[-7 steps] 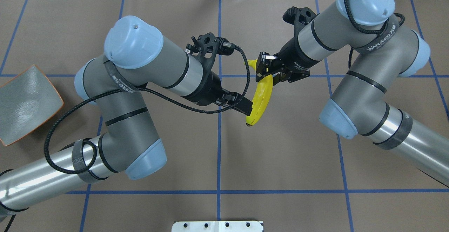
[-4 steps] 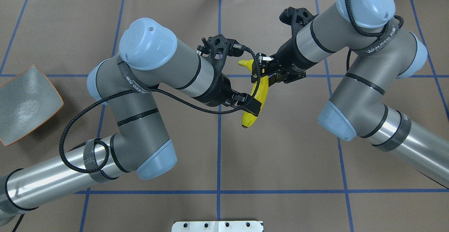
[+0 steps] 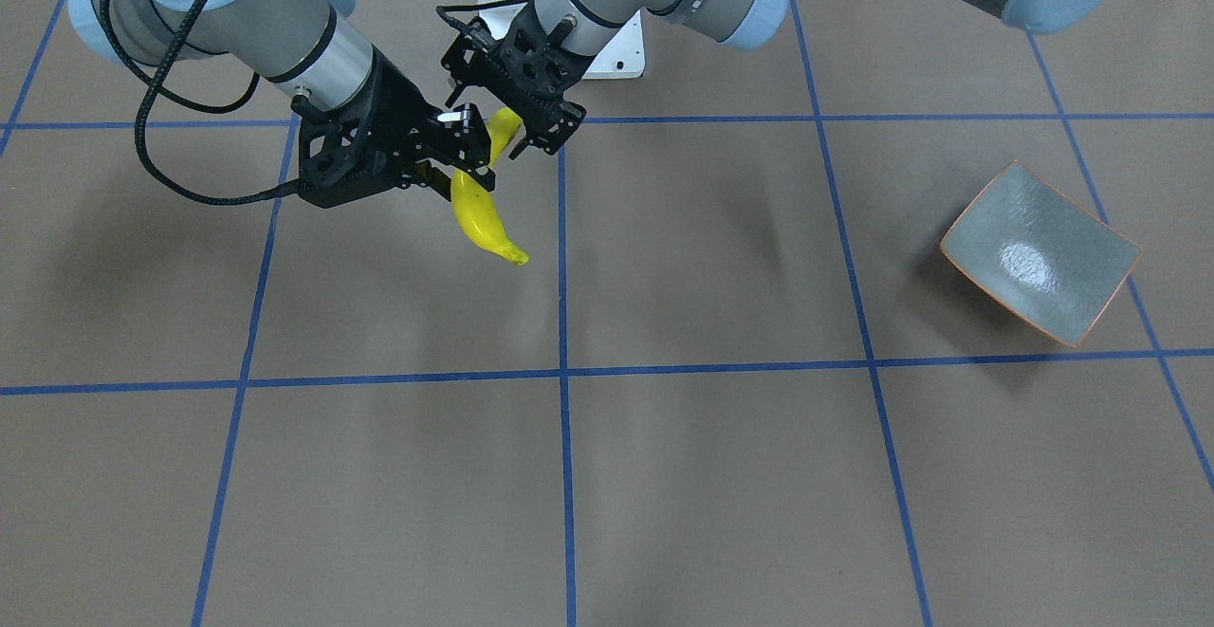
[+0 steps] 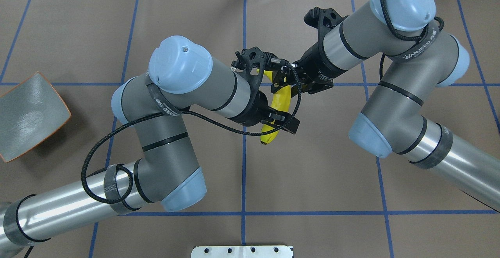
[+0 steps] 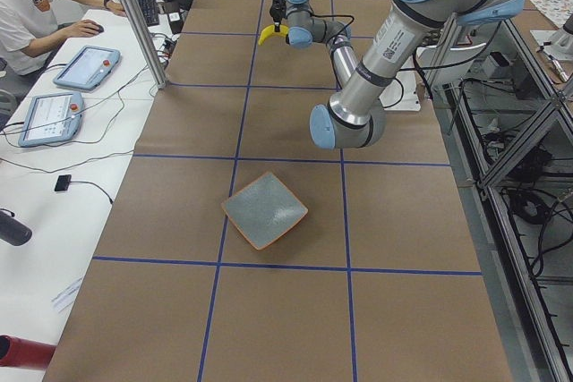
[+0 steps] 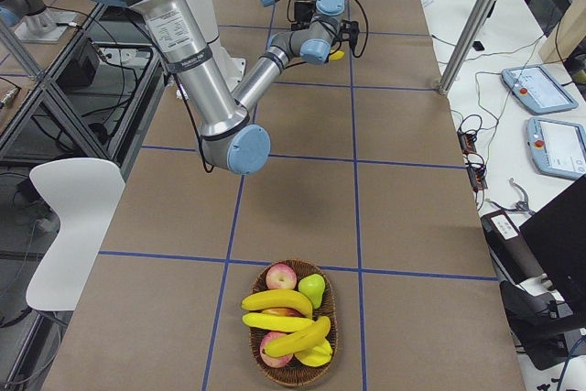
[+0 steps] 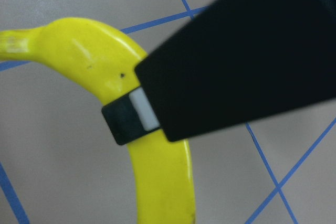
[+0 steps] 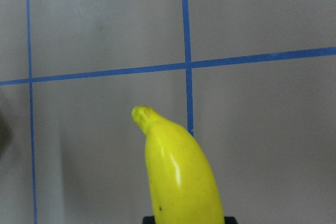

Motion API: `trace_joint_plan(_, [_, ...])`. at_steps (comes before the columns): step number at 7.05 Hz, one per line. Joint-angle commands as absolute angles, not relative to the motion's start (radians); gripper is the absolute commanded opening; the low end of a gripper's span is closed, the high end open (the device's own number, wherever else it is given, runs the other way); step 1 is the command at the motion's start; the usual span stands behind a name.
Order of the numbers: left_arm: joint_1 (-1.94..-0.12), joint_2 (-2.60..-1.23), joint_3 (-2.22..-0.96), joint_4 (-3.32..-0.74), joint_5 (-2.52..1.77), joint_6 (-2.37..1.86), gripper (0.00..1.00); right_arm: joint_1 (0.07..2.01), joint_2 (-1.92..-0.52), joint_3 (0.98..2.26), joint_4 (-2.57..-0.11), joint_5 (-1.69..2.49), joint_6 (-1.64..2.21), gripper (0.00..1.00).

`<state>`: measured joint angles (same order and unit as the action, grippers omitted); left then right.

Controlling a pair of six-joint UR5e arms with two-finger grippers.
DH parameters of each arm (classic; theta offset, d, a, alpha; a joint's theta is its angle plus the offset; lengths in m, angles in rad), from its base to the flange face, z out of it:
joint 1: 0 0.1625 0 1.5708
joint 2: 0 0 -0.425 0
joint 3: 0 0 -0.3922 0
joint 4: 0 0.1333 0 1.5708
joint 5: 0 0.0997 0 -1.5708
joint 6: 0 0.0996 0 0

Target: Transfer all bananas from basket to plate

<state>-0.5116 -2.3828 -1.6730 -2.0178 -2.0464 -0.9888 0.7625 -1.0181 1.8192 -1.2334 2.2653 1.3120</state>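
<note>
One yellow banana (image 4: 280,101) hangs in the air over the table's middle. My right gripper (image 4: 284,81) is shut on its upper part in the top view. My left gripper (image 4: 282,122) is open, with its fingers on either side of the banana's lower part near the tip (image 4: 267,139). The left wrist view shows the banana (image 7: 163,182) close behind a black finger (image 7: 241,61). The right wrist view shows its stem end (image 8: 178,171). The grey-green plate (image 4: 29,115) lies bare at the far left. Three more bananas (image 6: 277,301) lie in the basket (image 6: 322,362).
The basket also holds apples (image 6: 281,276) and a green pear (image 6: 312,288), at the table's right end. A white mounting plate (image 4: 242,251) sits at the near edge. Blue tape lines cross the brown table. An operator (image 5: 31,6) sits beside tablets beyond the far edge.
My left arm has swung to the right, bringing its fingers from beside the banana to around its lower part. My right gripper has shifted slightly left with the banana.
</note>
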Motion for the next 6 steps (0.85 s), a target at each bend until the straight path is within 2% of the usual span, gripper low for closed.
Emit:
trace_joint_plan(1, [-0.509,-2.381,-1.672,-2.019,-2.043,-0.991,0.52,0.764,-1.019,1.822,-1.232,2.298,1.313,0.00])
trace_joint_plan(2, [-0.511,-2.381,-1.674,-2.016,-2.043,-0.997,0.29,0.764,-1.019,1.824,-1.232,2.305,1.313,0.00])
trace_joint_plan(3, [-0.511,-2.381,-1.675,-2.019,-2.043,-1.030,0.00,0.764,-1.019,1.824,-1.232,2.307,1.313,0.00])
trace_joint_plan(4, [-0.511,-2.382,-1.678,-2.014,-2.043,-1.037,0.00,0.765,-1.019,1.827,-1.230,2.307,1.309,0.00])
trace_joint_plan(5, [-0.511,-2.384,-1.680,-2.017,-2.043,-1.089,0.00,0.765,-1.020,1.833,-1.229,2.307,1.307,0.98])
trace_joint_plan(6, [-0.511,-2.385,-1.681,-2.014,-2.043,-1.097,0.00,0.767,-1.022,1.842,-1.229,2.307,1.296,1.00])
